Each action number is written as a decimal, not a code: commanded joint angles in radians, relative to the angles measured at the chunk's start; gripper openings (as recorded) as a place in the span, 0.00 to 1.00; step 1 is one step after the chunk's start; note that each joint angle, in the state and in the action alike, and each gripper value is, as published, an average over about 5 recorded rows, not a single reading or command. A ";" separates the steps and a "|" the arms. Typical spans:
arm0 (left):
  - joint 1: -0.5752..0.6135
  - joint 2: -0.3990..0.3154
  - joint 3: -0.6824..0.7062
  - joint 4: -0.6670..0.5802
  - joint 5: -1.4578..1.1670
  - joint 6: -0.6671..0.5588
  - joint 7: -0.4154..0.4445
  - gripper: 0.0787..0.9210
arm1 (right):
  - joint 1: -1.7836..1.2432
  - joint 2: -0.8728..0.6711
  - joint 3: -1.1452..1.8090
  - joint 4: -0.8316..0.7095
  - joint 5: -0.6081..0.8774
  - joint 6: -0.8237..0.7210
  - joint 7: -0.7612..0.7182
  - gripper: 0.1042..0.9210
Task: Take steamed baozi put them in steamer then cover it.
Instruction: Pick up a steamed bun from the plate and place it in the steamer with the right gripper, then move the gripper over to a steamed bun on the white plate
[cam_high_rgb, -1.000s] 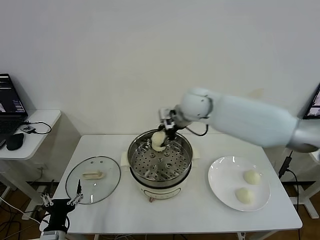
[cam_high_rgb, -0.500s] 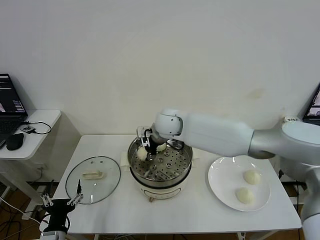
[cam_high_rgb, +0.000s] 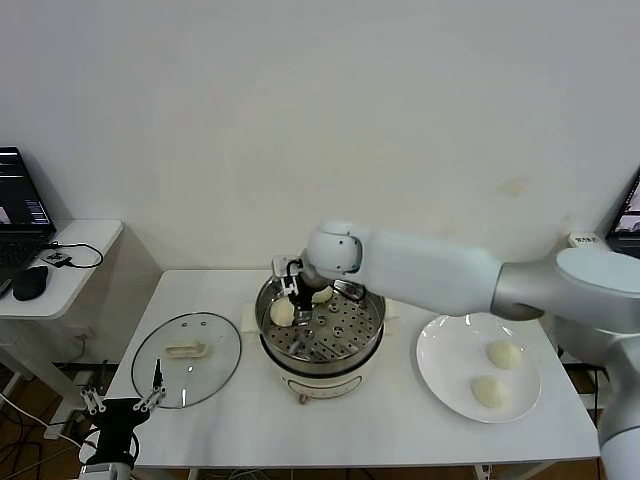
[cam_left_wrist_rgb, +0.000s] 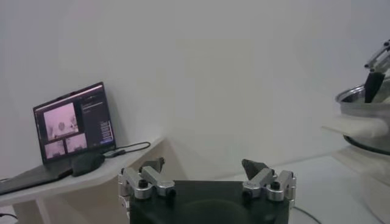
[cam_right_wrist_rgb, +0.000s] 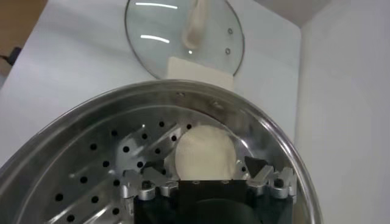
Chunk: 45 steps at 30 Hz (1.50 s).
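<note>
The steamer (cam_high_rgb: 320, 335) stands upright at the middle of the white table (cam_high_rgb: 400, 420), its round mouth open to the top and its cream base toward the near edge. On its perforated tray lie two steamed baozi: one (cam_high_rgb: 283, 312) at the left of the tray close to the steel wall, domed side up, and a second (cam_high_rgb: 321, 295) at the far side, partly hidden by the arm. In the right wrist view the left bun (cam_right_wrist_rgb: 204, 152) sits free on the tray between the spread fingers.

The right gripper (cam_high_rgb: 296, 290) hangs just above the left part of the tray, its fingers spread apart and pinching nothing; its arm reaches in from the right across the pot's far rim. The near and right parts of the tray are bare.

The cover (cam_high_rgb: 186, 358) lies flat on the table left of the steamer, near but apart from it, close to the table's left edge; its bar handle runs left to right.

A white plate (cam_high_rgb: 440, 350) right of the steamer holds two more buns (cam_high_rgb: 503, 354) (cam_high_rgb: 488, 391) toward its right side, one farther, one nearer.

The left gripper (cam_high_rgb: 122, 405) is parked low beyond the table's near left corner, fingers spread wide and empty. A laptop (cam_high_rgb: 22, 210) sits on a side table at far left.
</note>
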 joint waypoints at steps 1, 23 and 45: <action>0.003 0.005 -0.003 0.003 0.000 -0.001 0.000 0.88 | 0.114 -0.235 0.021 0.104 -0.075 0.106 -0.182 0.88; 0.024 0.006 0.023 0.003 0.027 -0.002 0.001 0.88 | -0.223 -0.915 0.203 0.407 -0.399 0.310 -0.283 0.88; 0.045 0.001 0.018 -0.006 0.038 -0.001 0.002 0.88 | -0.898 -0.891 0.686 0.295 -0.559 0.339 -0.186 0.88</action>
